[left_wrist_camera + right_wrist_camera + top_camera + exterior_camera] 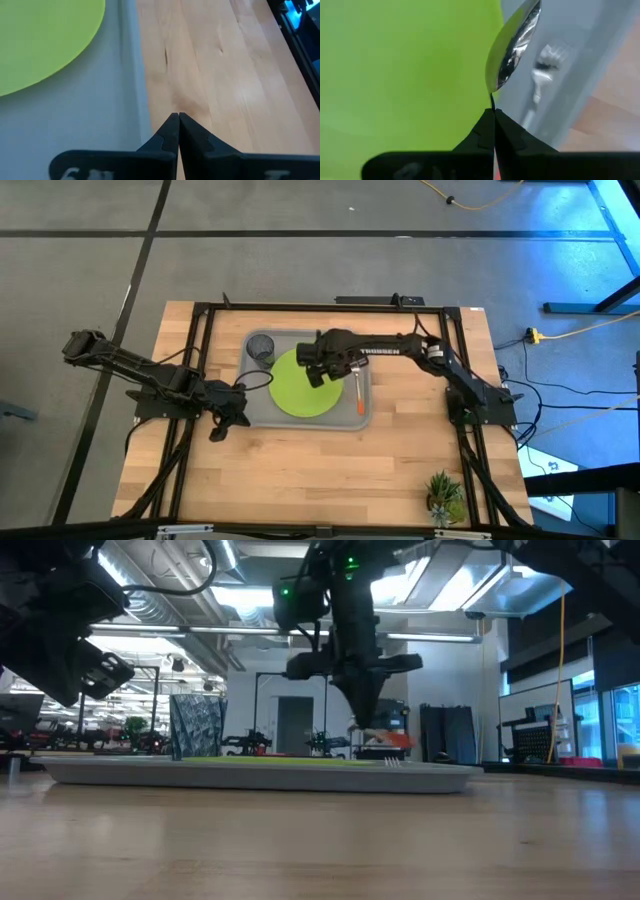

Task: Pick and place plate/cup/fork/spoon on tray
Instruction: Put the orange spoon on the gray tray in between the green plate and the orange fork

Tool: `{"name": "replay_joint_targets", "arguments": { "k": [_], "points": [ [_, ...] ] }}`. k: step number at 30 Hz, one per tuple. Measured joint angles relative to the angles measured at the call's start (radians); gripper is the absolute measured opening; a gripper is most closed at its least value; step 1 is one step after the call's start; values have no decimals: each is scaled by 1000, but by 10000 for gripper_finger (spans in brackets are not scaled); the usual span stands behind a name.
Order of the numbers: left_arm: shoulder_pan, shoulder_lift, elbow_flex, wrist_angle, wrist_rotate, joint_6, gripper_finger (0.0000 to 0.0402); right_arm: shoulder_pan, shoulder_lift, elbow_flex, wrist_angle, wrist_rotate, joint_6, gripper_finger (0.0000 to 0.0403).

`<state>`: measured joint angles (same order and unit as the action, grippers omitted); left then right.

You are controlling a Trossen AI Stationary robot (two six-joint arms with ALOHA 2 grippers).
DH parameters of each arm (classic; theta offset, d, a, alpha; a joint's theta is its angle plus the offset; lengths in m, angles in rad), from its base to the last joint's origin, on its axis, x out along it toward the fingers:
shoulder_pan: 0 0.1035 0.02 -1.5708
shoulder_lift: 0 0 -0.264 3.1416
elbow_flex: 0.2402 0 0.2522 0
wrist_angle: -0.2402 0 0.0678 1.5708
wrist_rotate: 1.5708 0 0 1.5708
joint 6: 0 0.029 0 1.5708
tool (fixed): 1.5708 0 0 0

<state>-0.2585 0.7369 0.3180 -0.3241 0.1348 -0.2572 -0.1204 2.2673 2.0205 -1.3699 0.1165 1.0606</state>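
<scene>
The plate (303,383) lies flat in the middle of the tray (256,409), the cup (261,347) stands in the tray's far left corner, and the fork (359,392) lies along the tray's right edge just beside the plate, so the step in hand looks like the last one: setting down the spoon (512,47). The right gripper (322,370) hangs over the right part of the plate, its fingers pinched together on the spoon's handle, with the silver bowl sticking out ahead of the fingertips. In the right wrist view the bowl shows above the line where the plate's edge meets the bare tray floor, and the fork's tines lie just beyond it. From the table-level view the spoon seems to be carried a little above the tray, not resting on it, though how high cannot be told. The left gripper (231,411) waits at the tray's near left edge, fingers pressed shut with nothing between them, its tips over the bare table (300,480) just outside the rim. The next move probably calls for the right arm to shift toward the right edge of the tray, lower the spoon into the strip of bare floor between plate and fork or close alongside the fork, and only then part its fingers, keeping the handle low enough that the spoon does not bounce or roll onto the plate.
</scene>
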Motion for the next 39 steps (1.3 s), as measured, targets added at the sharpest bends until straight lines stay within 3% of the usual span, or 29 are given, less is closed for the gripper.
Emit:
{"name": "replay_joint_targets", "arguments": {
  "k": [33,39],
  "points": [
    [8,-92,0,-80,-46,58,0,-48,-2,-83,58,24,8,0],
    [8,-92,0,-80,-48,58,0,-45,-1,-149,89,40,51,0]
  ]
}}
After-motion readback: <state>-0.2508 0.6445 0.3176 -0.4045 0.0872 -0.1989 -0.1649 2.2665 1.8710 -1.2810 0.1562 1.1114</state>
